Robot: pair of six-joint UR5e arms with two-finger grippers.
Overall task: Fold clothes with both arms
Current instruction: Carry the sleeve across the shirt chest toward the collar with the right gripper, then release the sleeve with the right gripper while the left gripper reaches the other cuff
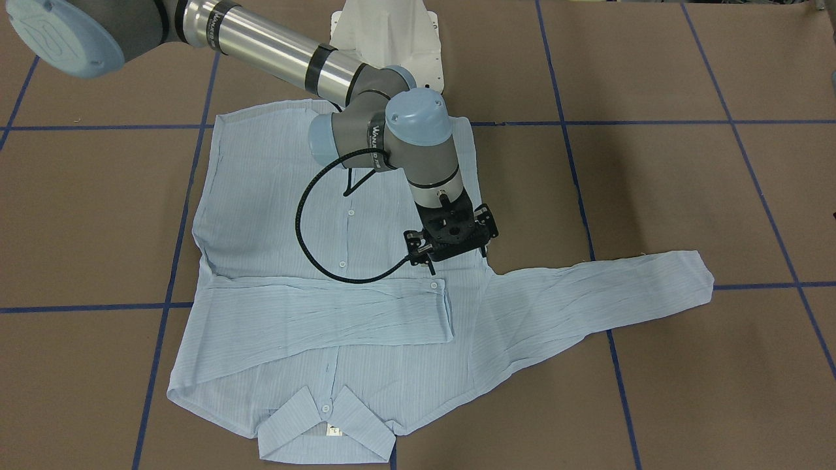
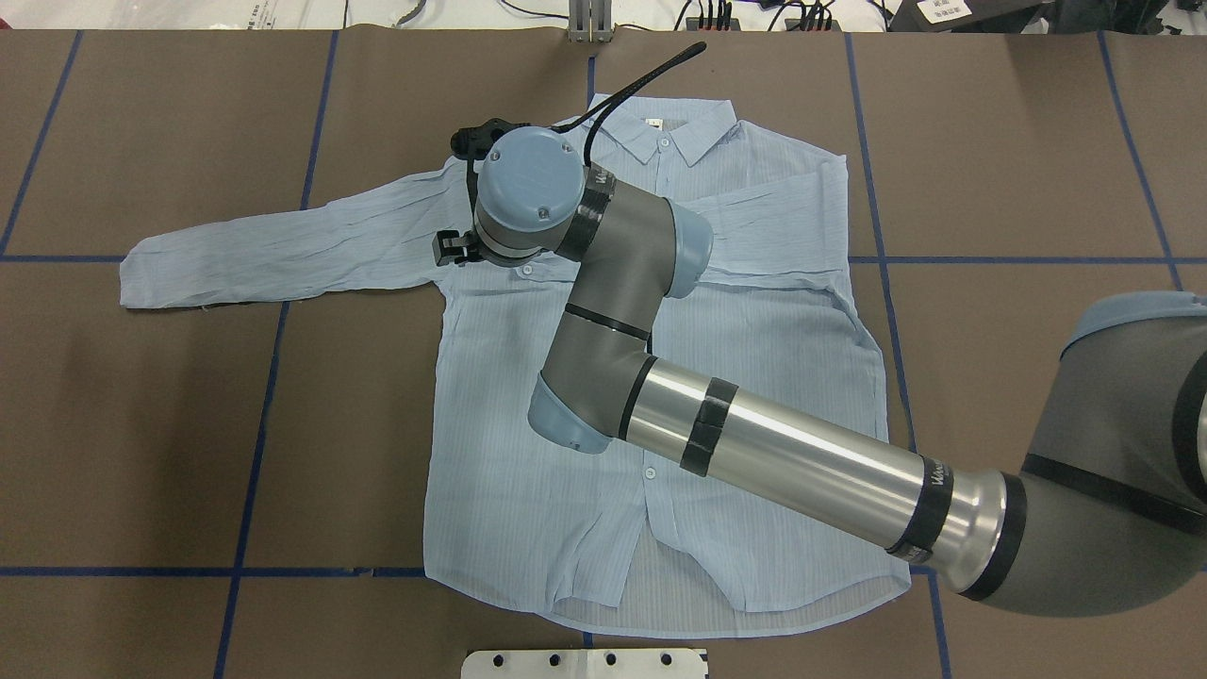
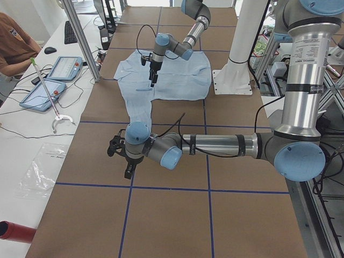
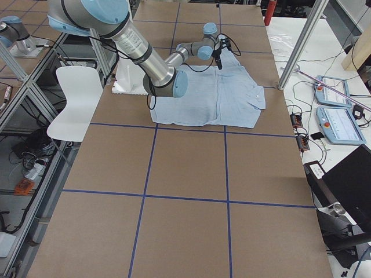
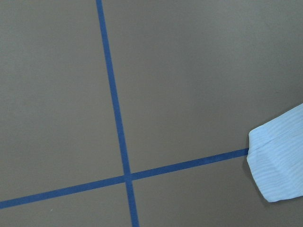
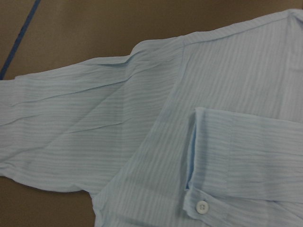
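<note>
The light-blue striped shirt [image 1: 274,196] lies flat and buttoned on the brown table, its collar [image 1: 326,424] on the side away from the robot. One sleeve [image 1: 326,313] is folded across the chest, and its buttoned cuff [image 6: 246,156] shows in the right wrist view. The other sleeve [image 1: 601,294] stretches straight out sideways. My right gripper [image 1: 450,238] hangs pointing down over the shirt beside that sleeve's shoulder; it is open. My left gripper [image 3: 128,171] hovers over bare table just beyond the outstretched sleeve's cuff [image 5: 279,161]; it is open.
Blue tape lines [image 5: 116,118] grid the brown table. The white pedestal [image 1: 385,32] stands at the shirt's hem side. A person [image 3: 13,45] sits at a side bench with tablets [image 3: 54,75] and a grabber tool. A white chair [image 4: 75,98] stands off the table.
</note>
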